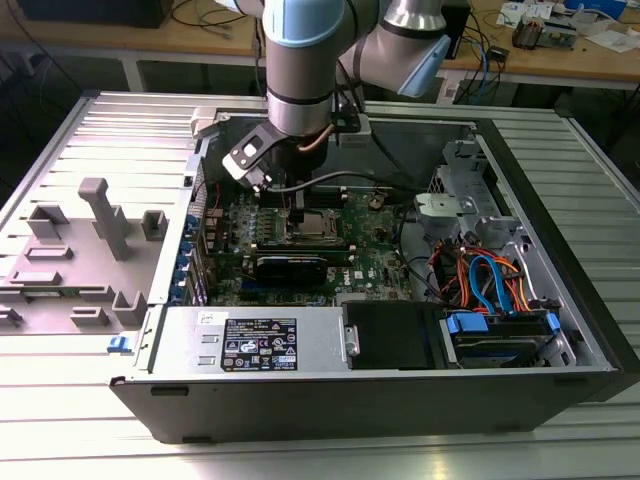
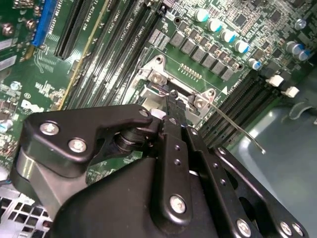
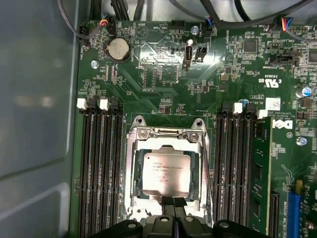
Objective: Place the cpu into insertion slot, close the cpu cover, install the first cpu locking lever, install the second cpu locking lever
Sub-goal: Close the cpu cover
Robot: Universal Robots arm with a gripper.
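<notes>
Computer case (image 1: 350, 405): lid off, lying flat. In the exterior view its black rim runs from 1 to 4 o'clock, and a drive bay and cables are packed at 3 o'clock.
Arm (image 1: 300, 60): brought down into the case from 12 o'clock.
Power supply box (image 1: 250, 340): set at 6 o'clock, with a black printed label (image 1: 258, 345) on it.
Motherboard (image 3: 163, 64): bare case floor is left open beyond its 12 o'clock edge in the exterior view.
Gripper (image 3: 174, 201): its fingers are drawn together with nothing seen between them. The tips are set at the socket's edge.
Memory slots (image 3: 99, 168): ranked close along both sides of the socket.
Insertion slot (image 1: 312, 226): found mid-board.
Cpu cover (image 3: 168, 135): laid flat around the chip.
Cpu (image 3: 166, 172): seated in the slot. Small print is seen on its lid.
Locking lever (image 2: 237, 130): angled away from the socket, over the memory slots.
</notes>
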